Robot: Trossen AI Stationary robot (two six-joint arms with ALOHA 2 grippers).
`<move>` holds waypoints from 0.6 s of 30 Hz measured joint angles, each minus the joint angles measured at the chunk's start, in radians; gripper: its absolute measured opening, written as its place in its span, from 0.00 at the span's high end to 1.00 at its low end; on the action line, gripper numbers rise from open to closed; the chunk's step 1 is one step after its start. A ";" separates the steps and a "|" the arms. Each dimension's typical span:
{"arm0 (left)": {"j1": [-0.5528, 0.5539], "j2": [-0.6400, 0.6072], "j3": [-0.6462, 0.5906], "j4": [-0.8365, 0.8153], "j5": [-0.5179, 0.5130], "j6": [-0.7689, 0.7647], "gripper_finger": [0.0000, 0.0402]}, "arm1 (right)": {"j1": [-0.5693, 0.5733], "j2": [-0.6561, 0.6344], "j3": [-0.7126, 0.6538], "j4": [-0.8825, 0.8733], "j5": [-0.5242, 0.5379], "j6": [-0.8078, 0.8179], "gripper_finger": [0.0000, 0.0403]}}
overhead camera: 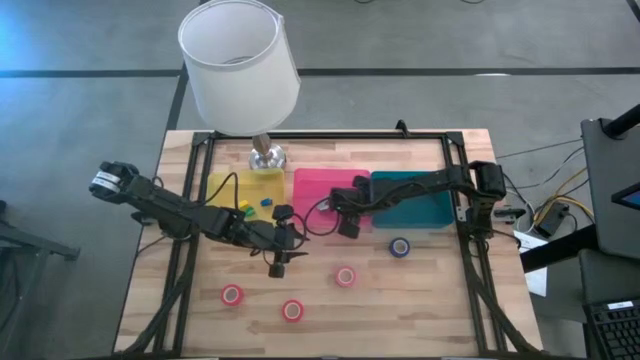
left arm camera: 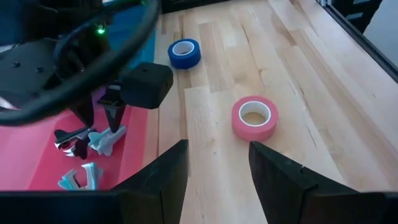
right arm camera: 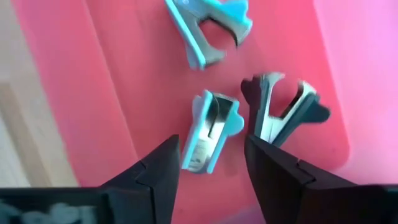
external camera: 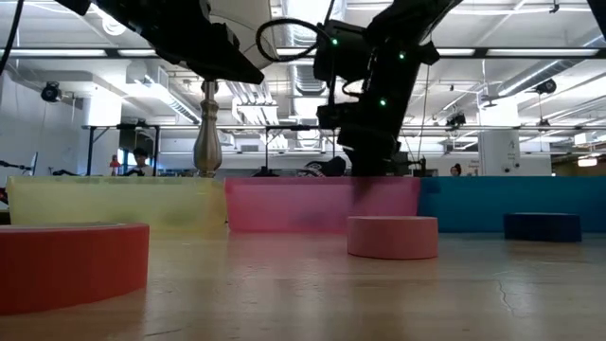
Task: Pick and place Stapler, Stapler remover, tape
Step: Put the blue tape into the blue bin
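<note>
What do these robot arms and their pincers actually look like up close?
Both arms are dark, jointed and slim, with black cables looping beside them. The left arm has a white band near its base. Each gripper, left gripper and right gripper, ends in two flat, angular black fingers.

A: Where do the 4 cameras sit?
B: 1 looks straight down on the whole worktop (overhead camera: 420, 290); 1 sits at its surface, facing the 12 o'clock edge. Each wrist camera looks close past its claw; all show the pink tray (right arm camera: 74, 74).
</note>
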 joint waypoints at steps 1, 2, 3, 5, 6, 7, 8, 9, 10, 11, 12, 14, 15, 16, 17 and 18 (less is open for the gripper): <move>0.000 0.000 0.000 0.000 0.000 0.006 0.57 | 0.002 0.000 0.010 -0.005 0.000 0.000 0.56; 0.000 0.000 0.000 0.000 0.000 0.014 0.57 | 0.003 0.000 0.024 -0.017 -0.001 0.001 0.55; 0.000 0.000 0.000 0.000 0.000 0.022 0.57 | 0.003 0.000 0.042 -0.037 -0.001 0.003 0.54; 0.000 0.000 0.000 0.000 0.000 0.038 0.57 | 0.005 0.000 0.086 -0.103 -0.001 0.028 0.54; 0.000 0.000 0.000 0.000 0.000 0.047 0.57 | 0.007 -0.001 0.113 -0.148 -0.001 0.050 0.53; 0.000 0.000 0.000 0.000 0.000 0.055 0.57 | 0.009 -0.001 0.141 -0.201 -0.002 0.076 0.53; 0.001 0.000 0.000 0.000 0.000 0.064 0.57 | 0.013 -0.001 0.170 -0.260 -0.002 0.106 0.53; 0.001 0.000 0.000 0.000 0.000 0.072 0.57 | 0.020 -0.002 0.199 -0.325 -0.005 0.137 0.53; 0.001 0.000 0.000 0.000 0.000 0.079 0.57 | 0.029 -0.002 0.224 -0.391 -0.008 0.167 0.53; 0.001 0.000 0.000 0.000 0.000 0.086 0.57 | 0.042 -0.002 0.249 -0.457 -0.009 0.197 0.54; 0.001 0.000 0.000 0.000 0.000 0.093 0.57 | 0.057 -0.002 0.271 -0.518 -0.011 0.225 0.54; 0.001 0.000 0.000 0.000 0.000 0.101 0.57 | 0.091 -0.002 0.302 -0.617 -0.021 0.277 0.54; 0.001 0.000 0.000 0.000 0.000 0.105 0.57 | 0.110 -0.003 0.312 -0.650 -0.034 0.299 0.55; 0.001 0.000 0.000 0.000 0.000 0.108 0.57 | 0.130 -0.005 0.317 -0.671 -0.050 0.323 0.55; 0.001 0.000 0.000 0.000 0.000 0.113 0.57 | 0.151 -0.008 0.318 -0.681 -0.060 0.349 0.55; 0.001 0.000 0.000 0.000 0.001 0.119 0.57 | 0.175 -0.010 0.318 -0.682 -0.069 0.375 0.55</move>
